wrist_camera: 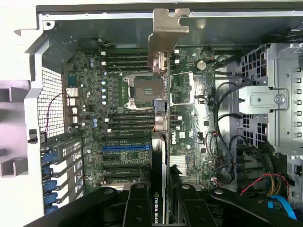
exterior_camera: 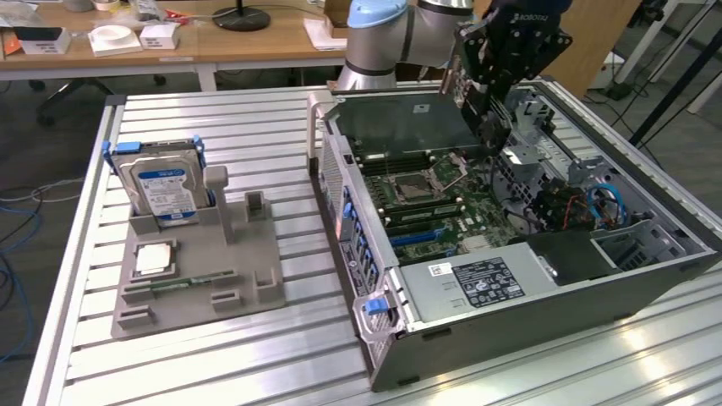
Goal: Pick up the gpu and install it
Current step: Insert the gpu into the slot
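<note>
Item: one gpu (wrist_camera: 159,118), a thin, flat, dark green-black circuit card with a long silver metal bracket at one end, is being held above the open interior of the black-and-silver tower computer case (exterior_camera: 665,254), which is being used as the landmark for this entry. The card is being gripped by the black two-fingered gripper (exterior_camera: 488,118), whose fingers are being kept closed narrowly on the end opposite the bracket. It is being carried on edge over the green motherboard (wrist_camera: 118,123) inside the case, seemingly clear of the board, with the bracket pointing along the case's perforated rear wall. Handling, as judged: the card is being treated as light and stiff but fragile, with exposed parts on its faces and a contact edge that is better left untouched. The bare board edges and the bracket are being taken as the safer places to hold, and the smooth board may slip if it is pinched lightly. Count inside the case: one motherboard and one bright blue expansion slot (wrist_camera: 125,147) are being noted. Count beside the case, on the exterior view's left: one grey moulded holder (exterior_camera: 254,279) is resting on the grooved aluminium table (exterior_camera: 226,118). It is carrying one silver hard drive with a blue-white label (exterior_camera: 167,184), one square processor chip (exterior_camera: 152,260) and one narrow green memory stick (exterior_camera: 186,282).
</note>
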Motion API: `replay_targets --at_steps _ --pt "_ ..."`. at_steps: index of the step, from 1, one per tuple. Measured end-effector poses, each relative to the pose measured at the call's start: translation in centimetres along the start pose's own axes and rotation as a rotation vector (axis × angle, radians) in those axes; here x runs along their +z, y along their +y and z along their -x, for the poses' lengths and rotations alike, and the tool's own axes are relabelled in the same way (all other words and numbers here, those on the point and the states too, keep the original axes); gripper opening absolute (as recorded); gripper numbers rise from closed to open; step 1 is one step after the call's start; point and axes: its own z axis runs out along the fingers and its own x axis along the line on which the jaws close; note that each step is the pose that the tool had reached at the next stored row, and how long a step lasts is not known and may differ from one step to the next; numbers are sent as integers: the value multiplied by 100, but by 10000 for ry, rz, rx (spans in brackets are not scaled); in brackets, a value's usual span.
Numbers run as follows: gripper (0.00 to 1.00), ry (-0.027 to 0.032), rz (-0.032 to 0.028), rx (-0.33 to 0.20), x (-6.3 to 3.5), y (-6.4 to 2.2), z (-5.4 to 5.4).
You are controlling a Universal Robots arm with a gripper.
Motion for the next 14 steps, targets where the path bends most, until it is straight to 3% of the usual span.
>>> replay_targets --at_steps 3,14 --pt "26 0 0 0 7 18 264" --pt "26 0 -1 0 8 23 326"
